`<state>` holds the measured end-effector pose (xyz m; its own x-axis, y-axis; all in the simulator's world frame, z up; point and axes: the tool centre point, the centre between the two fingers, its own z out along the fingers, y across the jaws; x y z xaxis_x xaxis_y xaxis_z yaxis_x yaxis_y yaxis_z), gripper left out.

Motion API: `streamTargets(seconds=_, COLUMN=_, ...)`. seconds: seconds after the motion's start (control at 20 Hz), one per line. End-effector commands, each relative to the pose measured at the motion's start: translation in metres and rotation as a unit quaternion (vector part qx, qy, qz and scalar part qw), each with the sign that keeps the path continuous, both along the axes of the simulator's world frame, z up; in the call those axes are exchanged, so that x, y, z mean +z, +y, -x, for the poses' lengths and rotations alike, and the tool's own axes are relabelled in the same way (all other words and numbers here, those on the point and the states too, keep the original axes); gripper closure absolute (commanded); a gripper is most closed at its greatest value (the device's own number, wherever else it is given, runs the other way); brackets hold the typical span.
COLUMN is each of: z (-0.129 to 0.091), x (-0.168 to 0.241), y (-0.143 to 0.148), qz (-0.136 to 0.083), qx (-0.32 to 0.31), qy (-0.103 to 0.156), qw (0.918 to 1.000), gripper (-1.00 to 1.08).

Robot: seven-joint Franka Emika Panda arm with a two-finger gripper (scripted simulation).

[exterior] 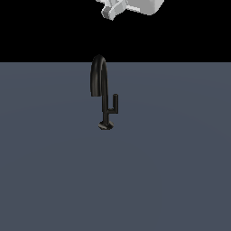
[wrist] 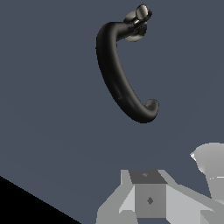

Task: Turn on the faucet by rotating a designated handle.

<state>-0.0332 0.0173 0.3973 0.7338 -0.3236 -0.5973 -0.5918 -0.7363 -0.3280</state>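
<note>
Tool (exterior: pixel 109 12) hangs well above faucet (exterior: pixel 100 81) and handle (exterior: pixel 114 103).

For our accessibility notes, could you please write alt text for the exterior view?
A thin dark faucet stands alone on a grey-blue floor, its short handle branching toward the exterior view's right. The robot's white tool hangs above, touching nothing.
</note>
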Motion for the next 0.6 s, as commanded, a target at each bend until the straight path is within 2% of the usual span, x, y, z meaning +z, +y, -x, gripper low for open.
streamTargets(seconds=0.0, z=-0.014, x=-0.011, y=-0.002, qz=-0.02, qx=-0.022, qy=0.02, qw=0.9994, gripper=1.08)
streamTargets(seconds=0.3, z=-0.046, x=-0.041, y=-0.009, qz=-0.07, qx=-0.076, qy=0.071, qw=0.9921, gripper=1.08)
streamTargets(seconds=0.55, z=-0.072, x=-0.071, y=-0.015, qz=-0.114, qx=-0.124, qy=0.116, qw=0.979, gripper=1.08)
